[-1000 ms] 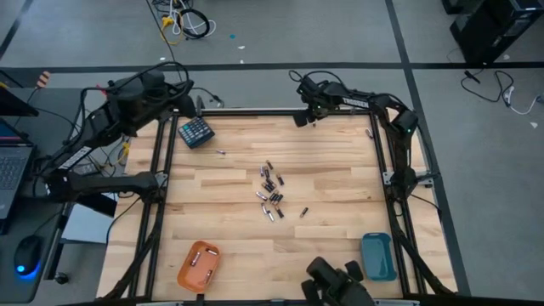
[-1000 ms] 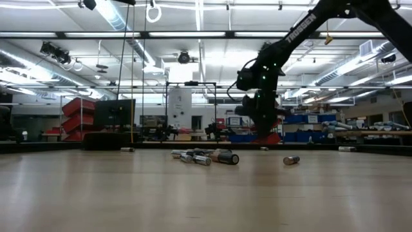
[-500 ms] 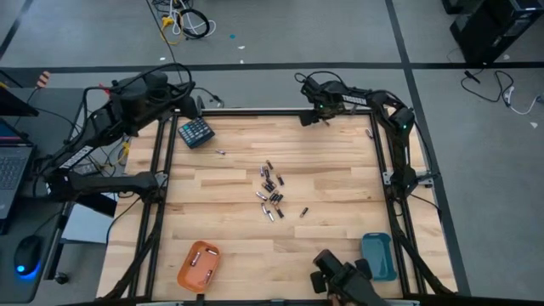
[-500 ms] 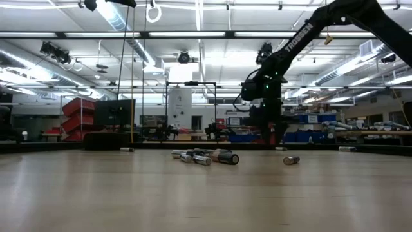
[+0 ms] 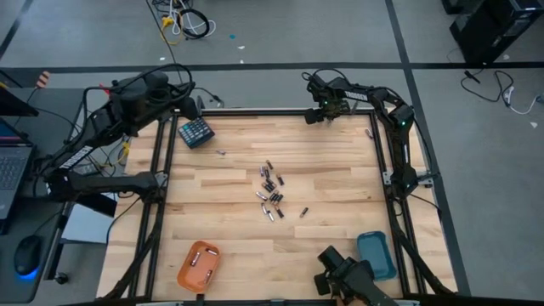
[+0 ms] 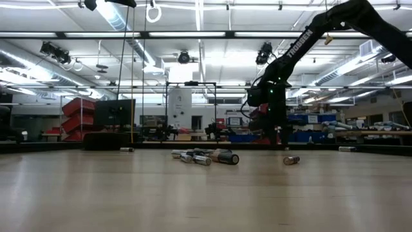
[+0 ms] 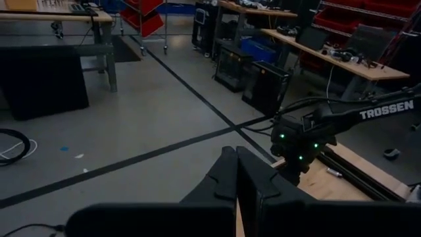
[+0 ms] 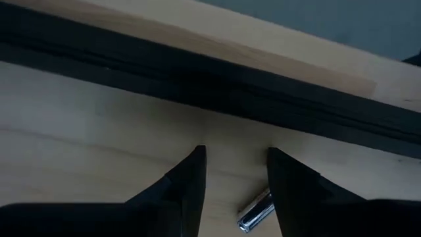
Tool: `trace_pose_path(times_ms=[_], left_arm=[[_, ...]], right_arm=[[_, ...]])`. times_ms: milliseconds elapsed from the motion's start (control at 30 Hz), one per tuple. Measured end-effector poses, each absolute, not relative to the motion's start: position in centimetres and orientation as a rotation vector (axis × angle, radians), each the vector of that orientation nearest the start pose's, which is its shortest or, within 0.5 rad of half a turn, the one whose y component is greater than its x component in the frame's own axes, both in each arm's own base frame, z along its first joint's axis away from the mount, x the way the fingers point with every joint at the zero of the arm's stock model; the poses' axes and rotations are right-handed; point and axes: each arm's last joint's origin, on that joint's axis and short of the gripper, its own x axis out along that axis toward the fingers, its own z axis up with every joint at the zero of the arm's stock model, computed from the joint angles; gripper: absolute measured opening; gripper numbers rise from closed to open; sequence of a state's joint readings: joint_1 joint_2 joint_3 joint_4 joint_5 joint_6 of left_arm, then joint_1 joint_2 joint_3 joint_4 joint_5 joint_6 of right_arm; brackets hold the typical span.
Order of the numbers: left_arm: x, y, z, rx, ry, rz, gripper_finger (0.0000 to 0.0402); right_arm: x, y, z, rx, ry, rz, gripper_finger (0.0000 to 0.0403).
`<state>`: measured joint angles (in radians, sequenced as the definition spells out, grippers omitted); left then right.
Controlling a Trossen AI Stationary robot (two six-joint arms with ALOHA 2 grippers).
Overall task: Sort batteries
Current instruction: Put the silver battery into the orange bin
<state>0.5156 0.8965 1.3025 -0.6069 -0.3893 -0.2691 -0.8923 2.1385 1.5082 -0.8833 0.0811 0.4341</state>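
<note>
Several batteries lie in a loose heap on the middle of the wooden table, also seen in the low view. One battery lies a little to the heap's right. My right gripper stands open at the table's far edge, pointing down. A single silvery battery lies on the wood between its fingers, close to one of them. My left gripper is shut and empty, held high beyond the table's far left corner.
A dark teal keypad-like block sits at the far left. An orange tray with batteries stands at the near left and a blue tray at the near right. A black frame rail runs just beyond my right gripper.
My right gripper has gone along the far edge toward the table's right and has sunk closer to the wood. The batteries in the heap have stayed where they were, but the one by my right gripper has moved to the right.
</note>
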Motion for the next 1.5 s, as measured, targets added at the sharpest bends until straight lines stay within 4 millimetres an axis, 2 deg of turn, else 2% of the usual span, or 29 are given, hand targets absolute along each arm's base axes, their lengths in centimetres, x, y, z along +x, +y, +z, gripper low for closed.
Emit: trace_pose_path(times_ms=[167,267,333,533,667,833,1000,1133,1233,1367,1500], left_arm=[[12.4,8.3,44.3,-0.263,0.086,0.925,0.0000],[12.4,8.3,44.3,-0.261,0.088,0.925,0.0000],[12.4,8.3,44.2,-0.261,0.093,0.925,0.0000],[12.4,8.3,44.1,-0.261,0.101,0.926,0.0000],[12.4,8.3,44.0,-0.261,0.115,0.927,0.0000],[12.3,8.3,43.8,-0.259,0.141,0.929,0.0000],[12.3,8.3,43.8,-0.229,0.157,0.926,0.0000],[12.3,8.2,43.7,-0.218,0.177,0.926,0.0000],[12.3,8.2,43.6,-0.218,0.182,0.927,0.0000],[12.3,8.2,43.6,-0.218,0.183,0.926,0.0000],[12.3,8.2,43.6,-0.218,0.183,0.926,0.0000]], right_arm=[[25.3,-30.1,15.1,0.899,1.271,-1.124,0.0150],[25.7,-29.4,17.6,0.851,1.206,-1.156,0.0149],[25.3,-28.8,18.6,0.828,1.228,-1.224,0.0147],[24.2,-27.9,18.7,0.838,1.332,-1.344,0.0146],[23.4,-26.6,17.6,0.855,1.472,-1.381,0.0146],[23.0,-24.5,17.1,0.763,1.646,-1.390,0.0146],[22.9,-22.9,18.0,0.684,1.763,-1.386,0.0146],[22.8,-22.0,19.2,0.666,1.774,-1.375,0.0146],[22.2,-21.1,19.4,0.660,1.768,-1.371,0.0146],[20.2,-19.3,18.8,0.691,1.750,-1.416,0.0146],[18.3,-17.3,17.9,0.803,1.692,-1.404,0.0146]])
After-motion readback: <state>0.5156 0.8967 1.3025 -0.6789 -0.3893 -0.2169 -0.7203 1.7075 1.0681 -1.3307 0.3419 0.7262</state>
